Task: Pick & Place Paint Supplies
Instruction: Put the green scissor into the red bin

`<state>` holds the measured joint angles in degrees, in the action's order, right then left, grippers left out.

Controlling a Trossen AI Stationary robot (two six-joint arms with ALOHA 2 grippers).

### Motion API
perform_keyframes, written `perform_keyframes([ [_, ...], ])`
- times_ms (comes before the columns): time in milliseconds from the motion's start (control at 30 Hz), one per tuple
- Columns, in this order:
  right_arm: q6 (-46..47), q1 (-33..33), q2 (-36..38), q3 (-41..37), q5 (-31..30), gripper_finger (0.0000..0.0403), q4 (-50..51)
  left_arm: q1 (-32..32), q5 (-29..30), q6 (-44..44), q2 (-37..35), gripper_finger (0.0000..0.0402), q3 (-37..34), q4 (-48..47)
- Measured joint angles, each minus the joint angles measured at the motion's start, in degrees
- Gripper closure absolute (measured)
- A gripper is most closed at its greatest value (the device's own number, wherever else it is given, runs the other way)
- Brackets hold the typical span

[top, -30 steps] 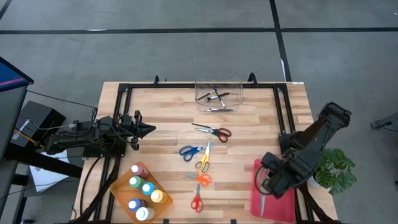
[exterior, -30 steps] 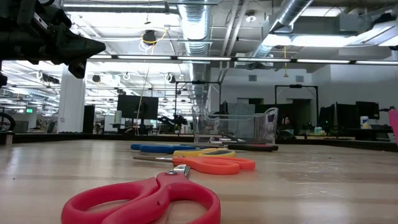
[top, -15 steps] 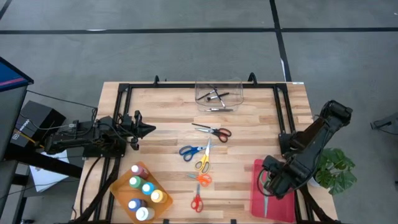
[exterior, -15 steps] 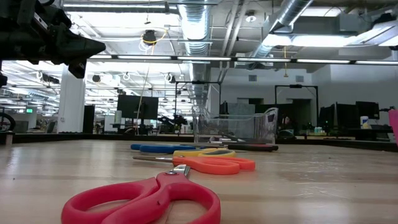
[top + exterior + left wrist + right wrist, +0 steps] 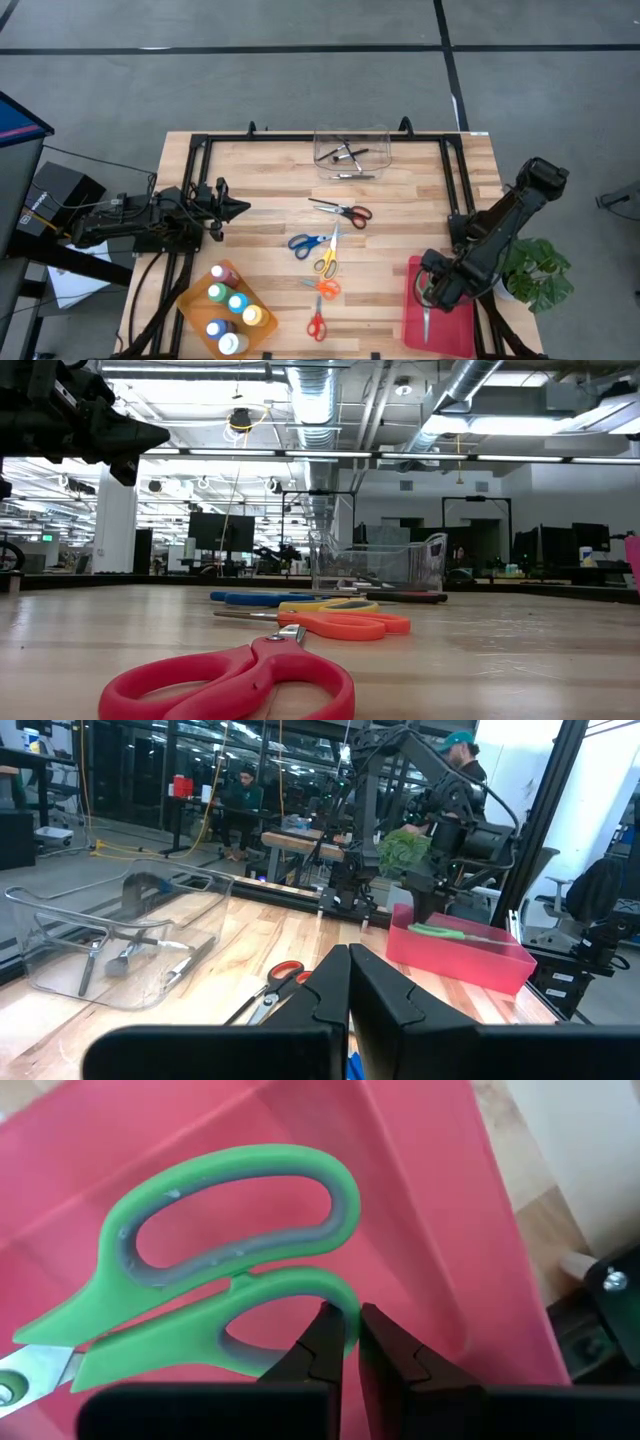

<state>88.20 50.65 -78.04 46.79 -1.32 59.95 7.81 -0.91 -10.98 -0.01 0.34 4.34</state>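
Note:
Green-handled scissors (image 5: pixel 215 1270) hang in my right gripper (image 5: pixel 348 1325), which is shut on them and points down over the red bin (image 5: pixel 452 325) at the table's near right. In the high view, the blades (image 5: pixel 425 325) lie over the bin. More scissors lie flat mid-table: dark red (image 5: pixel 345 211), blue (image 5: pixel 308 242), yellow (image 5: pixel 326 262), orange (image 5: pixel 325 288), red (image 5: pixel 316 326). Paint bottles stand in an orange tray (image 5: pixel 190 305). My left gripper (image 5: pixel 240 207) waits shut and level at the table's left. My right gripper pinches the rounded end of the lower handle loop (image 5: pixel 338 1298) of the green scissors between its two fingers. The fingers come from above, pointing down. The scissors lie about level, blades toward the table's near edge; whether they touch the bin floor I cannot tell.
A clear container (image 5: pixel 351 152) with dark brushes stands at the far edge. A potted plant (image 5: pixel 538 272) sits just right of the table. A black frame (image 5: pixel 200 160) runs around the table. Bare wood lies between the mid-table scissors and the red bin.
My right gripper has gone down toward the red bin, still shut on the green scissors, which stay about level. The left arm has kept still.

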Motion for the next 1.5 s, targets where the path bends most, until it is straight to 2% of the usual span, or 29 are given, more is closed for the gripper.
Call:
perform_keyframes([
  [567,0.05,-2.18,0.00,-7.56,-0.18,0.0392,-9.73,-0.01,0.02,0.00,0.00,0.0402,0.02,0.00],
  [1167,-0.11,-2.93,-0.04,-7.70,-1.55,0.0392,-11.04,0.01,0.02,0.00,0.00,0.0401,0.02,0.00],
  [1500,-1.66,-3.17,-6.54,-7.62,-1.56,0.0385,-13.76,-0.01,0.00,0.00,0.00,0.0402,0.02,-0.02],
])
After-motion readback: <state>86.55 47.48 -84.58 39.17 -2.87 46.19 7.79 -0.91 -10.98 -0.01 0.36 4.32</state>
